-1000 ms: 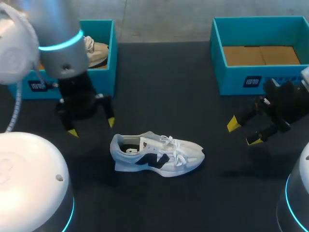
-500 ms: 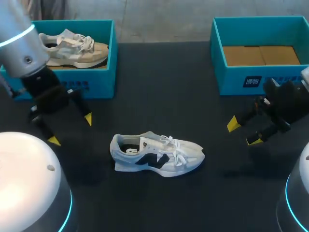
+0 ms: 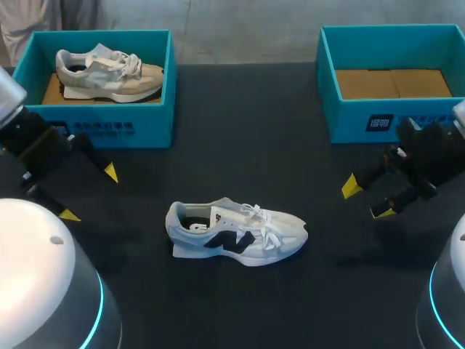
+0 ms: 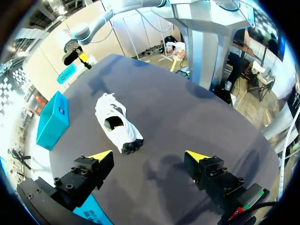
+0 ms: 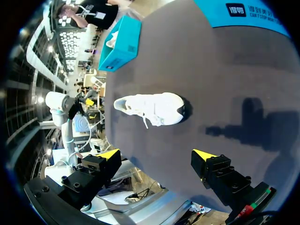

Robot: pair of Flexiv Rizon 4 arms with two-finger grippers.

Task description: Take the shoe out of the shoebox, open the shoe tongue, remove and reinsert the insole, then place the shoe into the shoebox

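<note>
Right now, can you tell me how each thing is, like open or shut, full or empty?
white shoe: out of the boxes, upright on its sole on the table, laced
left shoebox: open, beige shoe inside
right shoebox: open, no shoe inside
left tool: open, holding nothing
right tool: open, holding nothing

White arms (image 3: 43, 269), cyan rings (image 3: 99, 314), black yellow-tipped fingers (image 3: 110, 172)

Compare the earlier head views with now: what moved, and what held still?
The left gripper pulled back from near the white shoe toward the left edge of the table, open and empty all along, uncovering the beige shoe in the left shoebox. Nothing was grasped or released. The white shoe, the open right gripper and the right shoebox stayed put.
</note>
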